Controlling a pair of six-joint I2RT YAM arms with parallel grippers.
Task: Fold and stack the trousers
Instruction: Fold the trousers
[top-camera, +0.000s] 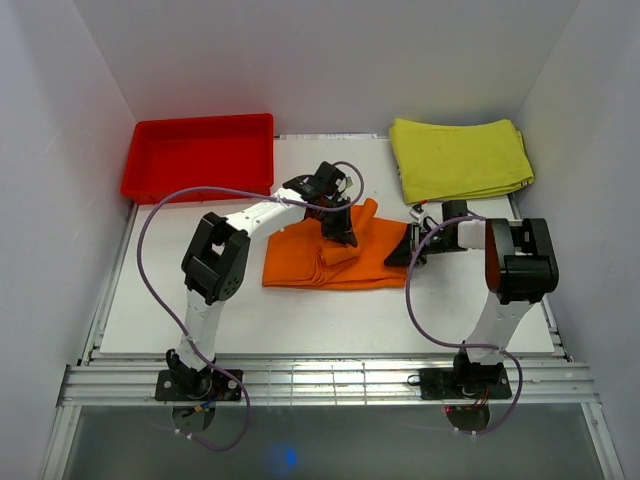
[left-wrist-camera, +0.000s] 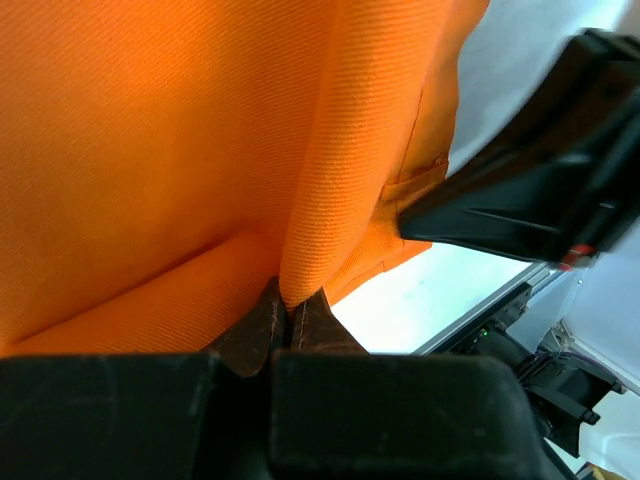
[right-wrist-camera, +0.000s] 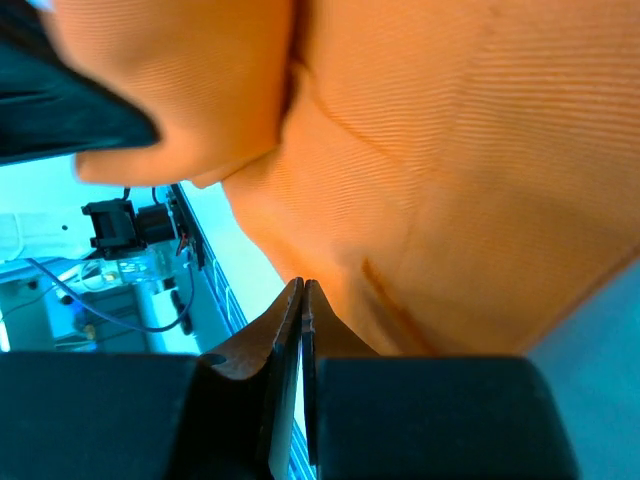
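On the white table (top-camera: 200, 320) my left gripper (left-wrist-camera: 288, 302) clamps a fold of the trousers (top-camera: 300, 268), right gripper (right-wrist-camera: 302, 292) pressed together at their right edge, so I should lay the fold slowly and flat.

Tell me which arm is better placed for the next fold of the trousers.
Left, probably. The left gripper is shut on a raised fold of the trousers, so it can draw that cloth over. The right gripper is shut at the cloth's right edge, gripping no visible fabric.

Table clearance
Red tray (top-camera: 200, 155) barred far left; yellow-green cloth (top-camera: 460, 158) far right; trousers (top-camera: 330, 265) filled centre; near strip of table (top-camera: 300, 322) lay open.
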